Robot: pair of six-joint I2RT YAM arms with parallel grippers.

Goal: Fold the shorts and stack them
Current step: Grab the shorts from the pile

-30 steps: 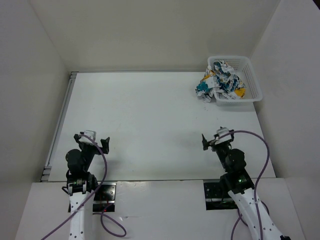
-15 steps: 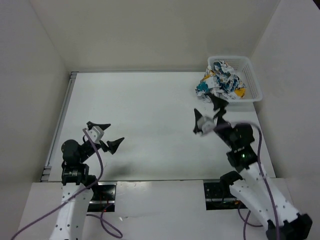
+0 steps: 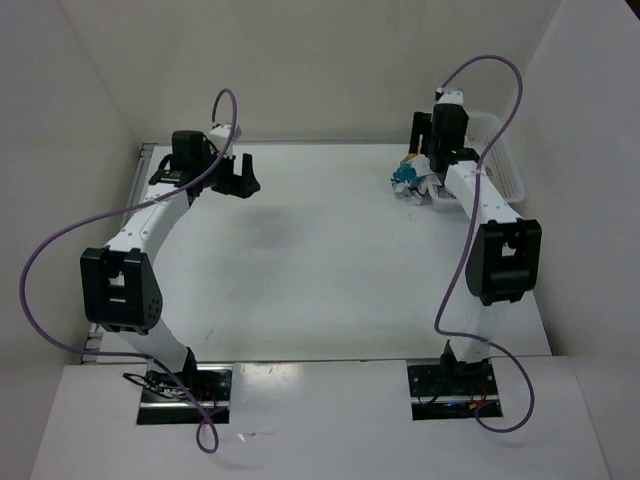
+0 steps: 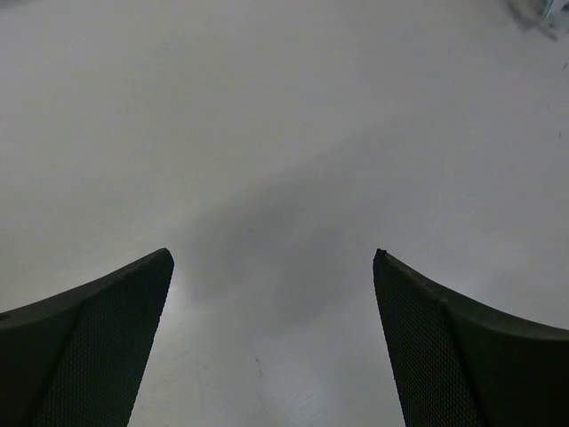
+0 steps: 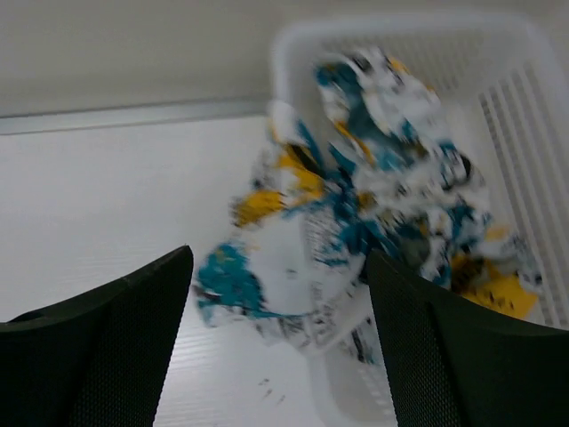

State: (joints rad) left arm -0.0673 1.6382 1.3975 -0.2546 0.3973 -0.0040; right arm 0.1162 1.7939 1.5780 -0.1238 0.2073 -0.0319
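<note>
We find the surface [image 3: 300, 260] carrying a white lattice basket [image 5: 520, 107] at its far-right corner. The shorts [image 5: 356, 213] lie there as one crumpled bundle, spilling over the basket's left rim onto the surface. The right end effector [image 5: 280, 258] hovers just short of the bundle, jaws wide and gripping nothing. The left end effector [image 4: 271, 258] hangs near the far-left corner, fully spread and empty. Hazards, in our judgement: the pieces are tangled, so one pinch may lift both, and cloth caught on the lattice may drag the basket.
</note>
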